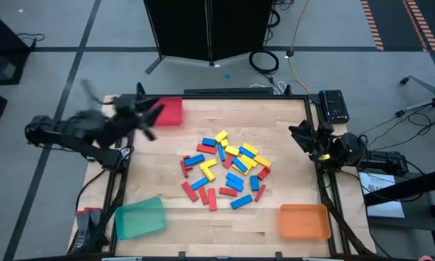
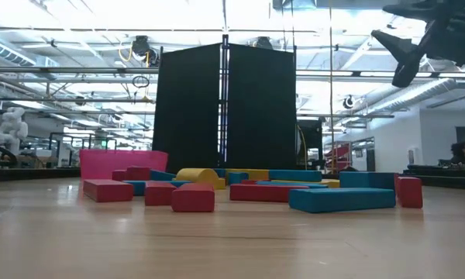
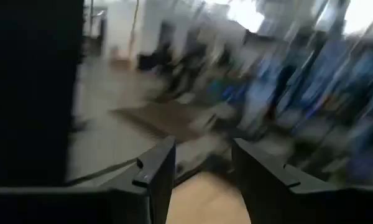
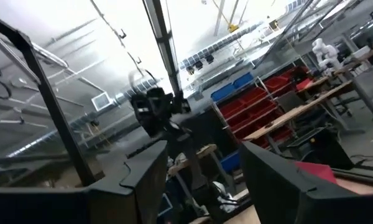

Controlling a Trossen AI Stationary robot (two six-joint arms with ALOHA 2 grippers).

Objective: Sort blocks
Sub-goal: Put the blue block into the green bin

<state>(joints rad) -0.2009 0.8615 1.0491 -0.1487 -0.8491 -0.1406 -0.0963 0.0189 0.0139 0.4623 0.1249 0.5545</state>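
We see the blocks [image 1: 225, 170] lying in a loose heap in the middle of the wooden table [image 1: 290, 145]. They are red, blue and yellow, and they point every which way, so no one long side lines up for all of them. Three trays sit at the corners: a red tray [image 1: 170, 112] at the far left, a green tray [image 1: 140, 217] at the near left and an orange tray [image 1: 303, 220] at the near right.

Our left gripper [image 1: 151, 119] is up in the air by the red tray, at the far left. Its fingers [image 3: 155, 177] stand a little apart with nothing between them. The heap lies to the right of it and nearer to us.

Our right gripper [image 1: 302, 135] waits at the right edge of the table. Its fingers [image 4: 143, 177] are apart too, and empty. The heap lies to the left of it.

We think no block is picked yet. Both grippers are well apart from the heap. We think either arm must come down and turn its fingers across a block's short side. The red blocks on the left side of the heap look like a good pick for the left arm.
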